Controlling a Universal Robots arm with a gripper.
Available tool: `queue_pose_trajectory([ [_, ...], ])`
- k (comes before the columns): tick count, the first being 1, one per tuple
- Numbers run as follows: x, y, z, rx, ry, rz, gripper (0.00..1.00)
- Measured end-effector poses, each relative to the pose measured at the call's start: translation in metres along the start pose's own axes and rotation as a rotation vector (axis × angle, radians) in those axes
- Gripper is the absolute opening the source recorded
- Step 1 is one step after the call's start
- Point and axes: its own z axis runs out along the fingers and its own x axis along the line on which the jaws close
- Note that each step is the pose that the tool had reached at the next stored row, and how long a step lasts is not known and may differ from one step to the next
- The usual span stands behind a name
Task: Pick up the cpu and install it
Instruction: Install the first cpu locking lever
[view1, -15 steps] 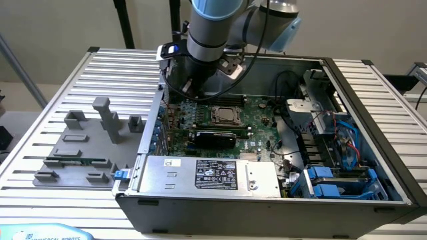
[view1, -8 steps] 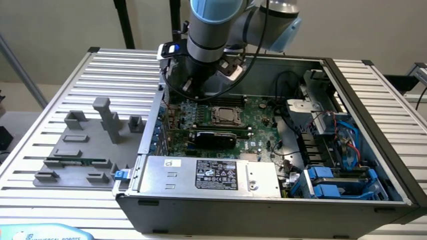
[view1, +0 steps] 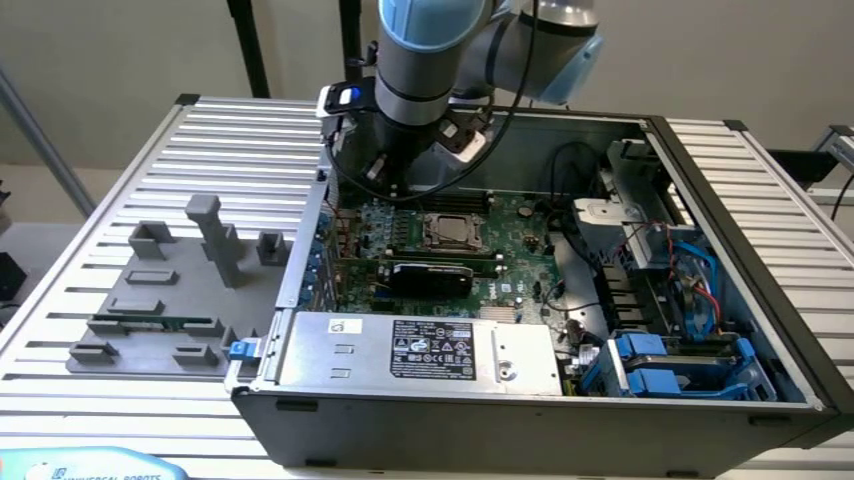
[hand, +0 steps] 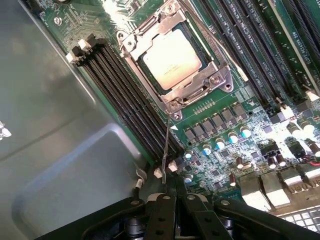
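Note:
The cpu (hand: 171, 58) lies flat in its socket on the green motherboard (hand: 250, 107), silvery top up, with the metal socket frame (hand: 176, 92) folded down around it. It also shows near the middle of the board (view1: 451, 229). My gripper (hand: 170, 194) is shut and hangs just off the socket's corner, over the black memory slots (hand: 125, 95). A thin wire socket lever (hand: 166, 150) runs from the frame down to my fingertips. It is not pinched between them. My arm (view1: 414, 60) reaches into the case from the far side.
The open computer case (view1: 747, 290) holds the board, a silver power supply (view1: 414, 350) at the front and blue drive bays (view1: 667, 365) on the exterior view's right. Grey fixture blocks (view1: 214, 235) and a green memory stick (view1: 150, 323) sit on the ribbed table on the exterior view's left.

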Motion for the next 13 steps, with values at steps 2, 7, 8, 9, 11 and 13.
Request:
queue_pose_trajectory([
  [2, 0.001, 0.0017, -0.0005, 0.0030, 0.0067, 0.002, 0.11],
  [7, 0.009, 0.0110, -0.0018, 0.0108, 0.0191, 0.004, 0.11],
  [8, 0.011, 0.0138, -0.0022, 0.0120, 0.0207, 0.004, 0.11],
  [9, 0.013, 0.0170, -0.0026, 0.0134, 0.0225, 0.004, 0.11],
  [11, 0.018, 0.0240, -0.0035, 0.0156, 0.0256, 0.003, 0.11],
  [13, 0.024, 0.0315, -0.0044, 0.0173, 0.0277, 0.003, 0.11],
])
